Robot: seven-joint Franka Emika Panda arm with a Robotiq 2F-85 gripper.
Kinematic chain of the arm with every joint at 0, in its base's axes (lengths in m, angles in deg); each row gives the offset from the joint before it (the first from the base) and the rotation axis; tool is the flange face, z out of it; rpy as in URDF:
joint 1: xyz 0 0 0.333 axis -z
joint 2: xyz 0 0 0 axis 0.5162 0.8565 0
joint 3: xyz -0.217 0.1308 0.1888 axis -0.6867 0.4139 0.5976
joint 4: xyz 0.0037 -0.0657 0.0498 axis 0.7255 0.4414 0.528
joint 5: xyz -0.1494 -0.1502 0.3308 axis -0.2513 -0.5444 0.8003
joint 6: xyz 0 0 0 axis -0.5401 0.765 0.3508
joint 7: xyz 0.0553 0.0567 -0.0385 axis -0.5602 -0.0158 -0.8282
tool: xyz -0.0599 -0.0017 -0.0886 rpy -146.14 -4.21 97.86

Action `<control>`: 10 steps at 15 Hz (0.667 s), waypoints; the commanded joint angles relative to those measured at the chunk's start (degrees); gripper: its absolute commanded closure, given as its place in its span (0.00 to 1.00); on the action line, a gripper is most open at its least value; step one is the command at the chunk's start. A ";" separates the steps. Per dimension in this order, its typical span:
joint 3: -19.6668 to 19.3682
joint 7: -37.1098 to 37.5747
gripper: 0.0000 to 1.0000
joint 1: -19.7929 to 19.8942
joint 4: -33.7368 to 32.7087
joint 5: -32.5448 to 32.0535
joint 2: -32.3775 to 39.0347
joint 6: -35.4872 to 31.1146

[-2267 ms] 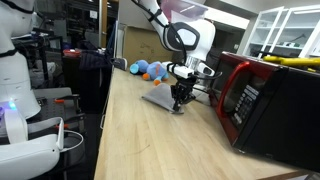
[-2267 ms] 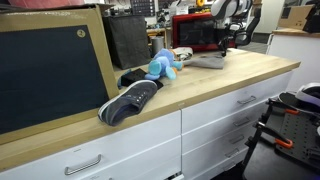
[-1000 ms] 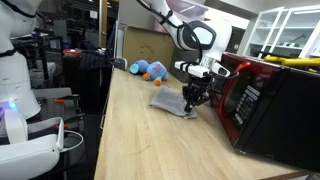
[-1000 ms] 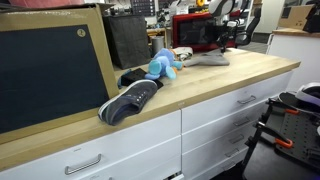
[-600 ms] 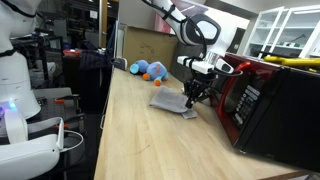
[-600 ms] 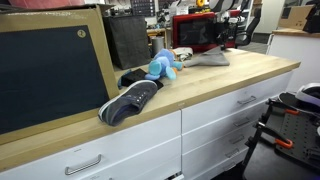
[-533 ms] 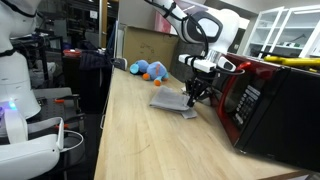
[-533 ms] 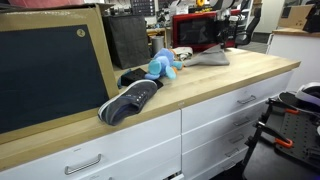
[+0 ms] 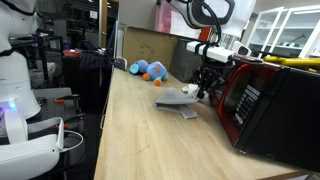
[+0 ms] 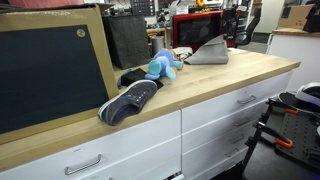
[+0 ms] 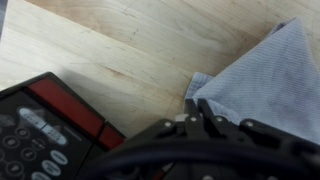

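So, past the shoe (image 10: 130,100) and blue plush (image 10: 160,66), the cloth (image 9: 175,100) has one corner up off the counter (image 9: 140,140), pinched in the closed gripper (image 9: 204,89). The arm hangs down from above, wrist vertical, just beside the microwave (image 9: 262,100).

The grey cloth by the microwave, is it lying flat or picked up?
Partly picked up: the fingers pinch one edge of the grey cloth and hold it raised, while its far end rests on the counter.
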 commanded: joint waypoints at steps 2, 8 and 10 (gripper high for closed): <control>0.19 -6.77 0.99 -0.14 3.92 0.02 -4.58 3.16; -0.21 -9.96 0.99 -2.15 8.89 0.57 -9.07 7.01; -0.19 -9.46 0.99 -3.10 10.13 0.98 -10.44 8.70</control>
